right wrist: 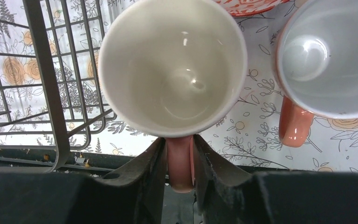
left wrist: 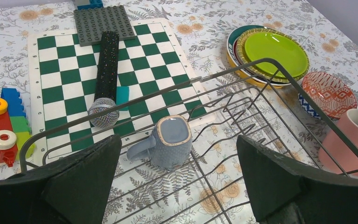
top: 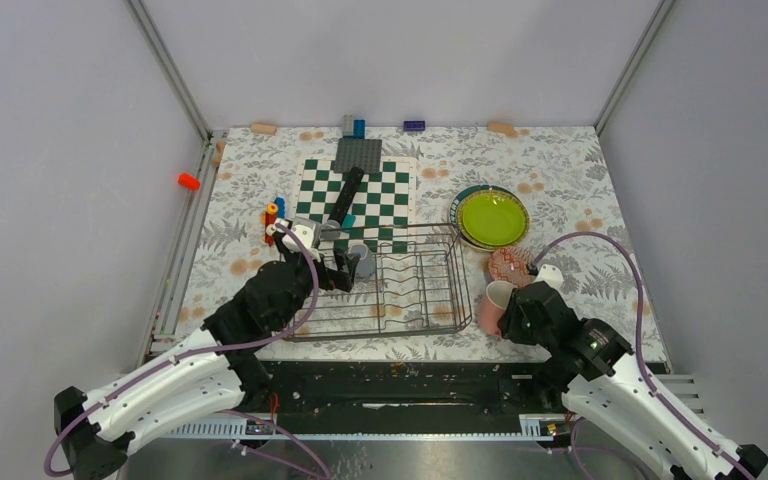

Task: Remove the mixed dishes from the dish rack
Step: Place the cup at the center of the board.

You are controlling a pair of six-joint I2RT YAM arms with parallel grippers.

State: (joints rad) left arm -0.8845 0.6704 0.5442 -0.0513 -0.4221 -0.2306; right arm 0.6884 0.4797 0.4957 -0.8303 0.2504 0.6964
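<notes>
The dark wire dish rack [top: 465, 290] sits at the table's near middle. A small grey cup [left wrist: 170, 142] sits in the rack's far left corner [top: 363, 262]. My left gripper [left wrist: 178, 154] is open, one finger on each side of the cup and just short of it. My right gripper [right wrist: 180, 158] is shut on the handle of the large pink mug [right wrist: 172, 65], which is upright just right of the rack [top: 495, 305]. The small salmon mug [right wrist: 326, 60] stands beside it. The patterned bowl [top: 510, 266] and the stacked plates [top: 491, 217], lime-green on top, lie right of the rack.
A green-and-white checkered board [top: 390, 190] lies behind the rack with a black microphone [top: 345, 198] on it and a grey baseplate [top: 358, 155] at its far edge. Colourful toy blocks [top: 273, 215] stand left of the board. Small blocks line the back wall.
</notes>
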